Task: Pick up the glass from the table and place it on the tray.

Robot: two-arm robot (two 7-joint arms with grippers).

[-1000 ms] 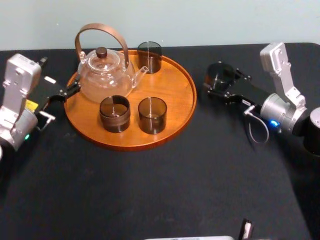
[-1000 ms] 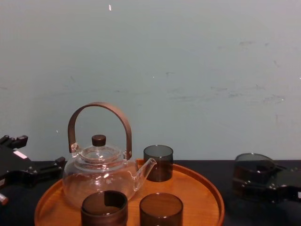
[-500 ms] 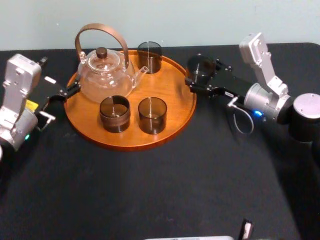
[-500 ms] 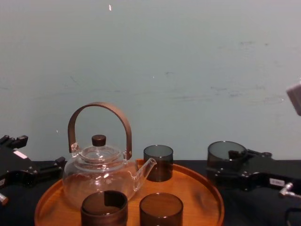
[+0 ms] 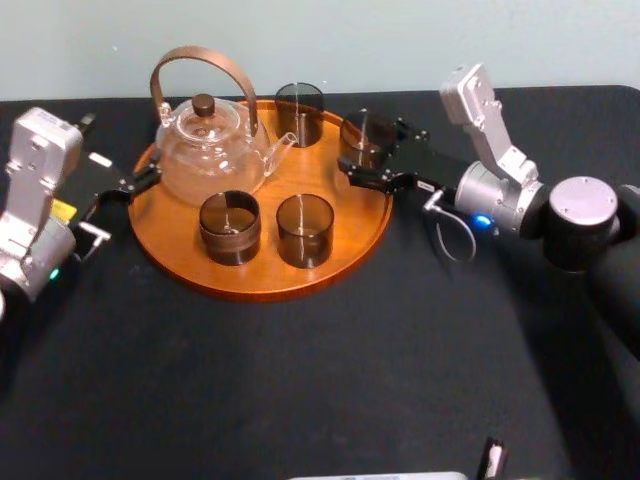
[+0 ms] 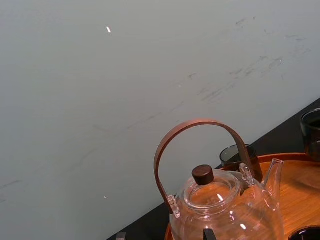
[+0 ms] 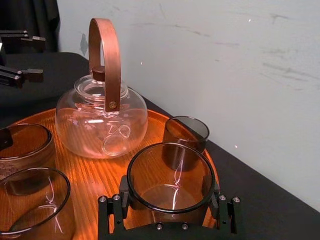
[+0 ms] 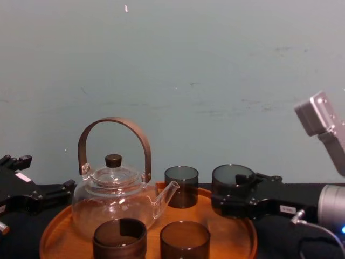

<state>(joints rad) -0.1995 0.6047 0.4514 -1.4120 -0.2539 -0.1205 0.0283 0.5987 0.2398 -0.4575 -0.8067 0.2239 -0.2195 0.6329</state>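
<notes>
Robot lab bench, plain black table (image 5: 300, 380), bare scuffed pale wall (image 8: 215, 81) behind

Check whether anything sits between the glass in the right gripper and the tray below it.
Nothing visible does. The right gripper holds the smoky round glass over a bare patch of the large round orange-brown wooden tray; the nearest dark glass stands apart. The left gripper hovers beside the tray.
</notes>
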